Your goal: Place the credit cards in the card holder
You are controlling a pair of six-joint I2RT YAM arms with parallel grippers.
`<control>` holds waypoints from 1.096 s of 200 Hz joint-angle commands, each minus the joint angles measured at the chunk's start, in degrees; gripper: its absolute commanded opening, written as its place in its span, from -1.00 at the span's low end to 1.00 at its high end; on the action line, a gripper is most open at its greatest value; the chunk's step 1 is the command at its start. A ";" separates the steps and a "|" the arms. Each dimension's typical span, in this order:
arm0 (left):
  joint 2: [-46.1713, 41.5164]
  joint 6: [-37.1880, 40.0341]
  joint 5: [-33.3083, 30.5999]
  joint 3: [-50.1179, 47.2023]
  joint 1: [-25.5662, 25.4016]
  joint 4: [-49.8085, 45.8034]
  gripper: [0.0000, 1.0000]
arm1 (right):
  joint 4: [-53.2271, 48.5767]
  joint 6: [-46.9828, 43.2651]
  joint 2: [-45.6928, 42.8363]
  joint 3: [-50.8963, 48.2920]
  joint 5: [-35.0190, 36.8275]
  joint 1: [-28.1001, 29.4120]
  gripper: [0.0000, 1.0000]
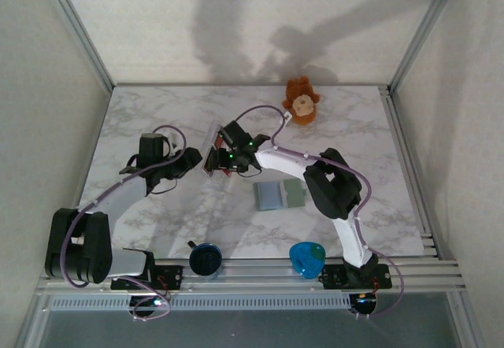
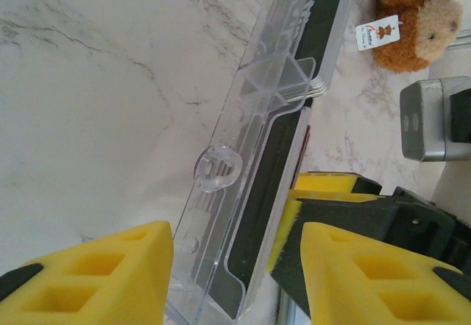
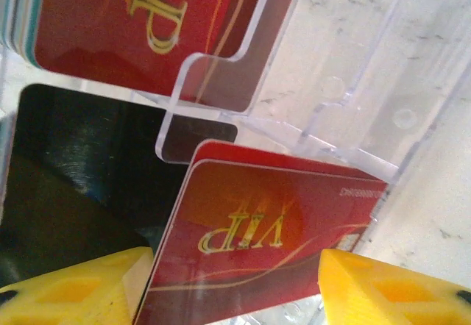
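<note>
Near table (image 1: 157, 112) centre, left gripper (image 2: 235, 240) hovers just left of clear stand (image 2: 221, 170). Right gripper (image 3: 234, 266) fingers flank red credit cards (image 3: 272, 237) at stand. Clamped or loose: cannot tell, either side. Card holder (image 1: 279, 195) lies open on marble, apart from stand.

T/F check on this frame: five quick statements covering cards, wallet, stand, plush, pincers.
1. The wallet lies open on the table. True.
2. Red cards sit in the clear stand. True.
3. A red card lies on the wallet. False: no red shows on it; the red is at the stand.
4. The plush toy sits on the wallet. False: it is near the table's far edge, apart from the wallet.
5. The left pincer and right pincer are both at the stand. True.
</note>
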 commanded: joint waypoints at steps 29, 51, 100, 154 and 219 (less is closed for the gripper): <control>0.38 -0.80 0.17 -1.06 0.60 2.35 -0.03 | 15.21 3.88 -2.84 -5.79 -9.18 -1.46 0.02; 0.31 -0.71 0.44 -1.14 0.60 2.20 -0.03 | 16.51 4.29 -3.02 -6.29 -10.00 -1.69 -0.08; 0.48 -0.45 0.55 -1.05 0.60 1.92 -0.02 | 16.80 3.87 -3.59 -5.99 -11.20 -1.67 -0.10; 0.31 -0.27 0.44 -0.73 0.60 1.44 -0.02 | 14.53 2.25 -4.84 -5.48 -10.89 -1.69 -0.07; 0.18 0.03 0.26 -0.25 0.67 0.88 -0.02 | 12.04 -0.20 -6.17 -6.01 -9.87 -1.64 -0.38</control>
